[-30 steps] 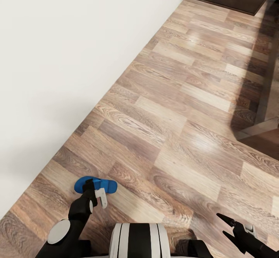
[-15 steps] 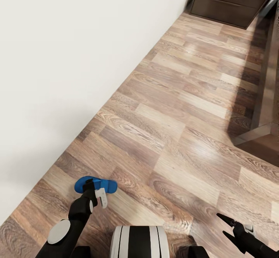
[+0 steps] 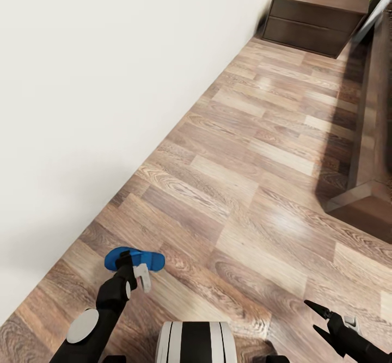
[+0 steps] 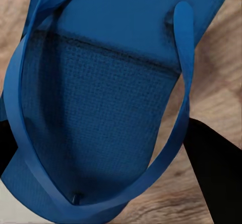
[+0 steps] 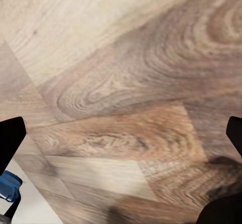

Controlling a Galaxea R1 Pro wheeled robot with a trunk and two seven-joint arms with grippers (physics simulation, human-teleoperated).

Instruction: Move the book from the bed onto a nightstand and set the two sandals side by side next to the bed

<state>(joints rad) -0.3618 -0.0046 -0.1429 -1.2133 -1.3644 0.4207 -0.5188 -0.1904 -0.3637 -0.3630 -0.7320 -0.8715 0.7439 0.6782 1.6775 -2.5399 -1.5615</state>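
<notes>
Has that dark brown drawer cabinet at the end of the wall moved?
No. The dark brown drawer cabinet stands against the white wall as before; the camera moved.

The floor point(image 3: 256, 151) is wood plank, mixed tan and brown with bold swirling grain, and carries a soft sheen with pale glare patches toward two o'clock in the head view. The wall point(image 3: 98, 80) is plain matt white, smooth. The sandal point(image 4: 106, 108) looks like bright blue foam or rubber: its footbed has a fine woven-looking texture, its straps are smooth and slightly shiny. The nightstand point(image 3: 316, 23) at one o'clock is dark brown wood, seemingly semi-gloss, though it is too far off to be sure. The left gripper point(image 3: 133, 276) is matt black with white plastic-looking parts.
</notes>
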